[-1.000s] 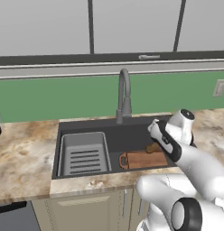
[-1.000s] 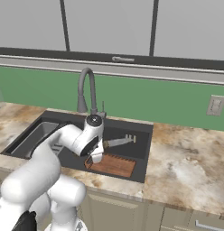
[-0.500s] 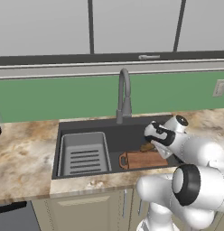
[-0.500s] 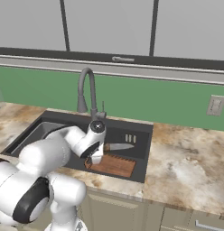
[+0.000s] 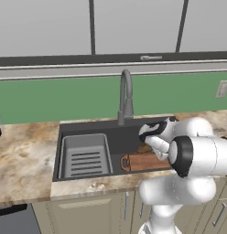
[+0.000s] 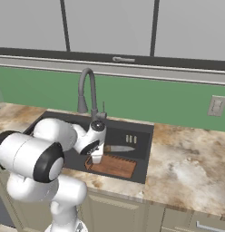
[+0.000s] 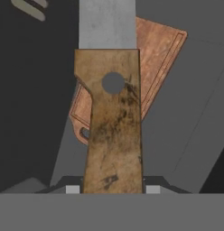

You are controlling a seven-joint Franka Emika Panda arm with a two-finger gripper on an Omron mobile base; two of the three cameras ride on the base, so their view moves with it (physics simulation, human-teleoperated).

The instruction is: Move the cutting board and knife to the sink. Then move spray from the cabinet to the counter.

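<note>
My gripper (image 7: 112, 189) is shut on the brown wooden handle of the knife (image 7: 113, 126), whose grey blade points away from the hand. Seen from the right base, the gripper (image 6: 97, 157) hangs inside the dark sink (image 6: 142, 132) with the knife (image 6: 119, 148) blade sticking out to the right. Just beneath lies the reddish-brown cutting board (image 6: 113, 166) on the sink floor, also seen from the left (image 5: 143, 161) and under the knife (image 7: 161, 49). From the left base the gripper (image 5: 145, 144) sits over the board's far edge. The spray is out of view.
A curved grey faucet (image 5: 126, 96) rises behind the sink (image 5: 88, 126). A grey ribbed tray (image 5: 85, 157) fills the sink's left half. Marbled counter (image 5: 24, 160) (image 6: 187, 167) lies on both sides. Wall cabinet doors (image 5: 133, 25) above are shut.
My hand has sunk a little lower into the sink with the knife still in it, and the arm's elbow has risen higher above the base. The board has not moved.
</note>
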